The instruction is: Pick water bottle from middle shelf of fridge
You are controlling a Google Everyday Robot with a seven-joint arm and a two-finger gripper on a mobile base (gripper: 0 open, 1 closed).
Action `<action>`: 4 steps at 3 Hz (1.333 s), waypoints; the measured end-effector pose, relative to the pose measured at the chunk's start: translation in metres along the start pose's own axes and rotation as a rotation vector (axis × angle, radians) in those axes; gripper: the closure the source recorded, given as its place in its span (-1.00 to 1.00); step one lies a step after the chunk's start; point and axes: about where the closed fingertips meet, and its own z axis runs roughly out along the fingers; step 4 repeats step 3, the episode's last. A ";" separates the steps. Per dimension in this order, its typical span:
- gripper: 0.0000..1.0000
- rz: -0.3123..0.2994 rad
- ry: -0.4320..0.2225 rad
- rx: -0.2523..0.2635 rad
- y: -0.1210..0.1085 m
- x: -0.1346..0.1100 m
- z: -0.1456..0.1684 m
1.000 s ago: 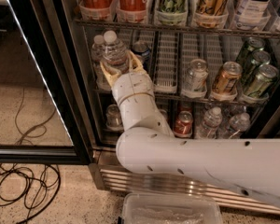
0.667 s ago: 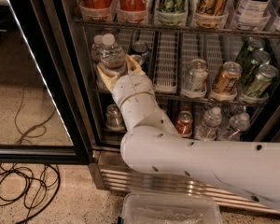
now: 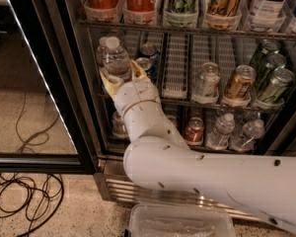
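A white robot arm [image 3: 212, 177] reaches up from the lower right of the frame into an open stainless steel fridge [image 3: 86, 83]. Its gripper [image 3: 120, 72] is at the left end of the middle shelf [image 3: 176, 65], left of centre in the frame. The yellowish fingers [image 3: 108, 84] are closed, one on each side of the lower part of the water bottle [image 3: 116, 57], which stands upright between them at the shelf's front. They press the bottle. Drink cans [image 3: 239, 82] stand on the same shelf to the right.
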 end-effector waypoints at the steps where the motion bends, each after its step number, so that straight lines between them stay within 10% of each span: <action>1: 1.00 0.059 0.040 0.001 0.012 -0.001 -0.025; 4: 1.00 0.100 0.081 -0.010 0.022 -0.008 -0.049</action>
